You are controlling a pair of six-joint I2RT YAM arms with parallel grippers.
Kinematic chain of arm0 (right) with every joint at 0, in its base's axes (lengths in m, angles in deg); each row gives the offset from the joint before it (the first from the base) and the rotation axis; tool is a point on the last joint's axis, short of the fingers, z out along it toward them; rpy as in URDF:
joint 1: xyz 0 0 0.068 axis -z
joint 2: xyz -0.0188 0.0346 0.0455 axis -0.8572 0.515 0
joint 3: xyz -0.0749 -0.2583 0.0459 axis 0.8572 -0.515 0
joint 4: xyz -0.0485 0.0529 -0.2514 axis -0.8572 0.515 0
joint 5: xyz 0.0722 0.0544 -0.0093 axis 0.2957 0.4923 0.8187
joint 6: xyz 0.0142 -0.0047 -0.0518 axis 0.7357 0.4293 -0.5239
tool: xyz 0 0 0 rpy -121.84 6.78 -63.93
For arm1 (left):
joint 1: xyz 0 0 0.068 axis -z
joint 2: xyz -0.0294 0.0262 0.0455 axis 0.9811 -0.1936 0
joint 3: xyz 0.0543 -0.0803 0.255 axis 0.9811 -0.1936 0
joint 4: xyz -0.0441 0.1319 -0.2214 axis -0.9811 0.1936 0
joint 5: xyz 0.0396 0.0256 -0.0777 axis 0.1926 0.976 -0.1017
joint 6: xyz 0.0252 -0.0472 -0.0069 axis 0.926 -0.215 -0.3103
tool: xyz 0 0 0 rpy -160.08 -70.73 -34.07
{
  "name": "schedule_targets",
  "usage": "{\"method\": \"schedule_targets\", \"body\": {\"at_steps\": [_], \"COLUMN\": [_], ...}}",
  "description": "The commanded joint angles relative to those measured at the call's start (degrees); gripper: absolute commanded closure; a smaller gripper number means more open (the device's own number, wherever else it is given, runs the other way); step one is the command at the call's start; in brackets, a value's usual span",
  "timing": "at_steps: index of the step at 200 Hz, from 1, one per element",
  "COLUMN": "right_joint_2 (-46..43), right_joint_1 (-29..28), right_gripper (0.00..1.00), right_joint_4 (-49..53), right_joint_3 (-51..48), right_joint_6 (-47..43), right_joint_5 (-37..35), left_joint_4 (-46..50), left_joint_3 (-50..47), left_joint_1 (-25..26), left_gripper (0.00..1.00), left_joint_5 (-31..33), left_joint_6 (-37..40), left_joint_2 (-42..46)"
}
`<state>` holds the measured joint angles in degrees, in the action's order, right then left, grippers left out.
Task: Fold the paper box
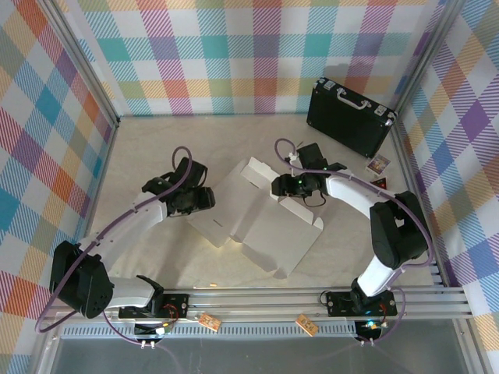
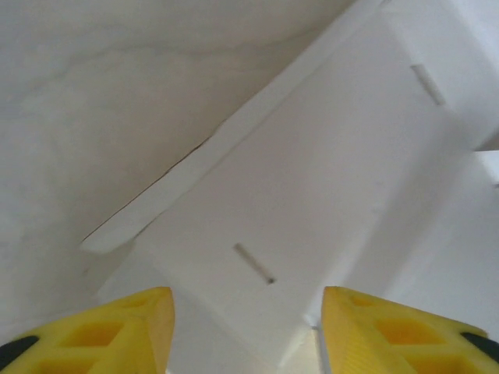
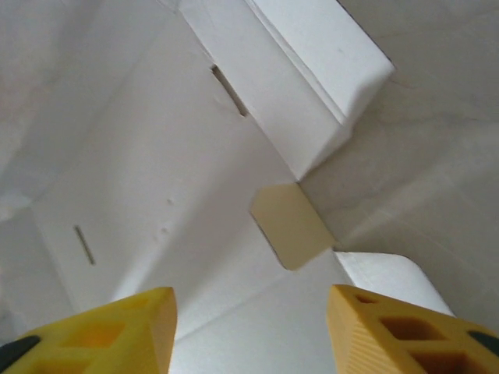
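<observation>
Your paper box (image 1: pixel 257 222) lies white-side up mid-table on the pale tabletop (image 1: pixel 148 152), inside checked walls (image 1: pixel 234 54). The left gripper (image 1: pixel 207 200) and right gripper (image 1: pixel 277 187) flank it, jaws parted, holding nothing.

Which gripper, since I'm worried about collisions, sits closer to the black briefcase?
The right gripper, over the paper box's right side; the briefcase stands beyond it, back right, while the left gripper is at the box's left edge.
</observation>
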<state>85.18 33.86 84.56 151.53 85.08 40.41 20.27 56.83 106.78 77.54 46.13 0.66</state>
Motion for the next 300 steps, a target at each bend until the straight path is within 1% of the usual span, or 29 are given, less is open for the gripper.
{"method": "schedule_targets", "body": {"at_steps": [1, 19, 44, 60, 72, 82, 93, 102, 118, 136, 159, 176, 202, 219, 231, 241, 248, 255, 264, 275, 288, 300], "right_joint_2": [-1.42, -0.71, 1.78, 3.74, 5.16, 6.39, 8.36, 10.25, 13.46, 16.62, 20.21, 22.35, 24.71, 25.29, 25.43, 25.48, 25.48, 25.48, 25.22, 24.89, 24.3, 23.79], "right_joint_1": [-0.43, -2.28, -6.23, -9.12, -11.54, -13.74, -15.68, -17.0, -18.85, -20.41, -21.41, -21.76, -21.79, -21.79, -21.78, -21.79, -21.79, -21.79, -21.79, -21.79, -21.83, -21.79], "right_gripper": [0.42, 0.38, 0.36, 0.36, 0.36, 0.36, 0.36, 0.36, 0.39, 0.45, 0.47, 0.47, 0.53, 0.55, 0.56, 0.57, 0.57, 0.57, 0.57, 0.57, 0.56, 0.55], "right_joint_4": [0.48, 0.03, 2.15, 3.26, 3.8, 3.88, 4.51, 5.07, 4.92, 4.93, 5.1, 5.04, 4.92, 4.26, 3.97, 3.83, 3.83, 3.61, 2.99, 2.16, 1.6, 1.49], "right_joint_3": [-0.34, 0.74, 3.68, 5.78, 7.16, 8.51, 10.63, 12.53, 15.1, 17.43, 19.21, 19.91, 20.1, 19.11, 18.17, 17.59, 17.21, 16.83, 16.23, 15.5, 14.97, 14.66], "right_joint_6": [-2.49, -3.9, -5.37, -6.0, -6.75, -7.3, -8.18, -8.2, -7.69, -7.86, -7.87, -8.09, -7.57, -7.46, -7.79, -8.26, -8.54, -8.79, -9.09, -9.3, -9.66, -10.07], "right_joint_5": [-2.4, -0.85, -3.71, -4.51, -6.43, -7.79, -7.47, -7.12, -5.55, -3.55, -3.42, -2.69, -1.96, -2.04, -2.96, -3.45, -3.65, -3.66, -3.59, -3.48, -3.07, -3.17], "left_joint_4": [5.0, 4.69, 3.52, 2.02, 0.87, 0.07, -1.28, -2.14, -3.51, -6.33, -9.34, -11.2, -13.81, -12.03, -9.65, -7.05, -5.51, -5.15, -5.81, -6.49, -7.12, -6.79], "left_joint_3": [-5.43, -9.47, -13.09, -13.98, -13.56, -12.92, -12.12, -11.16, -9.8, -10.48, -13.46, -14.63, -15.79, -15.18, -13.96, -12.61, -11.72, -11.21, -10.86, -9.84, -8.5, -7.16], "left_joint_1": [-0.49, -0.69, -2.12, -4.47, -6.33, -7.62, -9.15, -10.54, -12.48, -12.65, -12.65, -12.67, -12.68, -12.74, -13.12, -13.65, -14.0, -14.35, -14.62, -14.76, -14.76, -14.76], "left_gripper": [0.43, 0.39, 0.32, 0.3, 0.3, 0.3, 0.3, 0.3, 0.31, 0.35, 0.34, 0.33, 0.35, 0.37, 0.38, 0.38, 0.38, 0.36, 0.34, 0.33, 0.33, 0.33], "left_joint_5": [4.91, 5.99, 7.47, 5.23, 2.95, 2.31, 2.14, 0.75, -3.14, -6.94, -7.94, -9.86, -12.88, -11.13, -7.46, -3.02, 0.38, 2.06, 2.46, 1.5, -0.9, -1.72], "left_joint_6": [-4.26, -6.73, -8.89, -9.23, -8.64, -8.21, -7.7, -7.11, -6.86, -6.67, -7.09, -7.03, -6.9, -6.64, -5.97, -5.66, -5.91, -6.1, -6.07, -6.02, -5.34, -4.64], "left_joint_2": [4.32, 6.9, 8.68, 7.95, 7.03, 6.46, 5.42, 3.9, -0.01, -2.41, -2.47, -3.24, -3.47, -3.45, -2.89, -1.5, -0.08, 1.51, 2.91, 3.1, 1.03, -2.17]}}
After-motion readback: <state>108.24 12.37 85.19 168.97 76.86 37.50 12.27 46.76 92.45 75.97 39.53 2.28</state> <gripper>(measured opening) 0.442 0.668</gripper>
